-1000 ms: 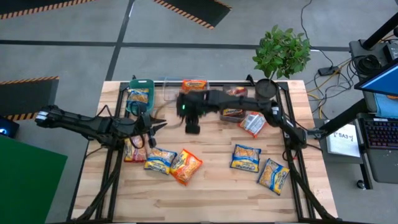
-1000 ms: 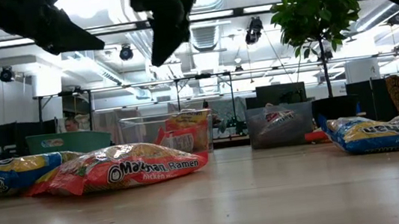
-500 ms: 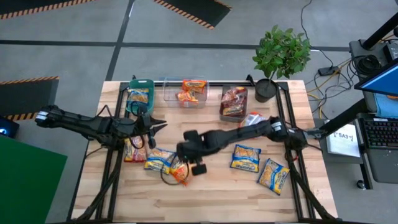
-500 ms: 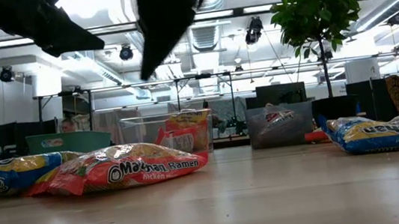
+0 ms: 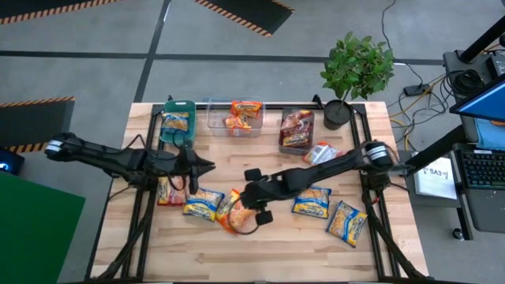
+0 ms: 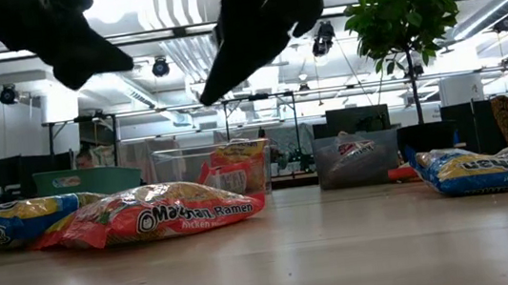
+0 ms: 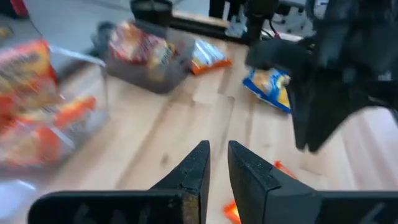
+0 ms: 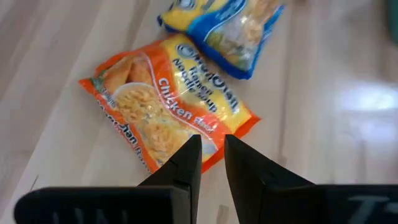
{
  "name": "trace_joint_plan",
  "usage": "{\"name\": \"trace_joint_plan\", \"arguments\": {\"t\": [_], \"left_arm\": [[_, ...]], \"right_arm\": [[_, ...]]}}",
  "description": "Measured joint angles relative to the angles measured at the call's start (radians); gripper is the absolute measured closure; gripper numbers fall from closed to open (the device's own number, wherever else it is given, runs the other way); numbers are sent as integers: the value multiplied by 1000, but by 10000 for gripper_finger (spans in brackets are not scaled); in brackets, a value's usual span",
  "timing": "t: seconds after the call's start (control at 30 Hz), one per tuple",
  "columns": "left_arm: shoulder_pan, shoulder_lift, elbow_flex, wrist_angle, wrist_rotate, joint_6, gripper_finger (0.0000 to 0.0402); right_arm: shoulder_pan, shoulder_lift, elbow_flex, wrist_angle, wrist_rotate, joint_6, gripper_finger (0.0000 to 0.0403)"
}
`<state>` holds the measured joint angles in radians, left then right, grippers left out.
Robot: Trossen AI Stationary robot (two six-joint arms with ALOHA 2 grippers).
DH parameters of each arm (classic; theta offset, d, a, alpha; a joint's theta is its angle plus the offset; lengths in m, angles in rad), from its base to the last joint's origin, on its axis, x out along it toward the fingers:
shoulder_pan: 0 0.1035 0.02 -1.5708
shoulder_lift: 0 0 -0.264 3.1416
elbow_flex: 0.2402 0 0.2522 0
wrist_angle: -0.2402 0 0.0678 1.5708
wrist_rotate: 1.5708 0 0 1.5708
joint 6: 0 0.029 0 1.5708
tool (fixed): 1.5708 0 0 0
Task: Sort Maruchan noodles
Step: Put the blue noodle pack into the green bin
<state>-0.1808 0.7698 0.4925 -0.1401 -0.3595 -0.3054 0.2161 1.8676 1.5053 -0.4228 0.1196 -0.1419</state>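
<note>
Ramen packets lie scattered over the wooden tabletop point(image 5: 268, 244), and we see our right gripper point(image 8: 211, 152) hanging just above the orange chicken packet point(image 8: 169, 112) near the front middle, its jaws drawn nearly together with only a thin gap and nothing between them. A second ago this arm was up at the back by the clear bin point(image 5: 233, 117); since then it has swung across and come down over the orange packet, and its jaws have narrowed. A blue-and-yellow packet point(image 8: 222, 28) lies just beside the orange one, touching its far edge.

Our left gripper point(image 7: 214, 163) hovers over the left side of the tabletop where it was a second ago, jaws nearly together and empty.

Packets have not moved: one blue-and-yellow packet sits in the teal bin point(image 5: 178, 120), orange ones in the clear bin, dark red ones in the grey bin point(image 5: 297, 130). Two more blue-and-yellow packets point(image 5: 312, 200) lie right of the gripper. A potted plant point(image 5: 357, 67) stands at the back right corner.
</note>
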Motion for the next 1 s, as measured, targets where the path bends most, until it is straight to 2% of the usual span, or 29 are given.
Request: {"name": "trace_joint_plan", "arguments": {"t": [0.2,0.47,0.63,0.8,0.9,1.0], "left_arm": [[-21,132,-25,2,151,-166,361],[-72,337,-6,75,382,-264,361],[-87,447,49,70,398,-280,352],[-87,541,127,-24,394,-225,307],[-87,596,182,-120,332,-202,270],[-85,649,250,-283,241,-201,230]], "right_arm": [[0,-172,-250,284,88,-26,344],[0,-366,-519,570,91,-42,344],[0,-440,-658,721,91,-34,344],[0,-465,-757,819,91,-1,344],[0,-466,-780,833,91,8,344],[0,-460,-782,847,91,9,344]]}}
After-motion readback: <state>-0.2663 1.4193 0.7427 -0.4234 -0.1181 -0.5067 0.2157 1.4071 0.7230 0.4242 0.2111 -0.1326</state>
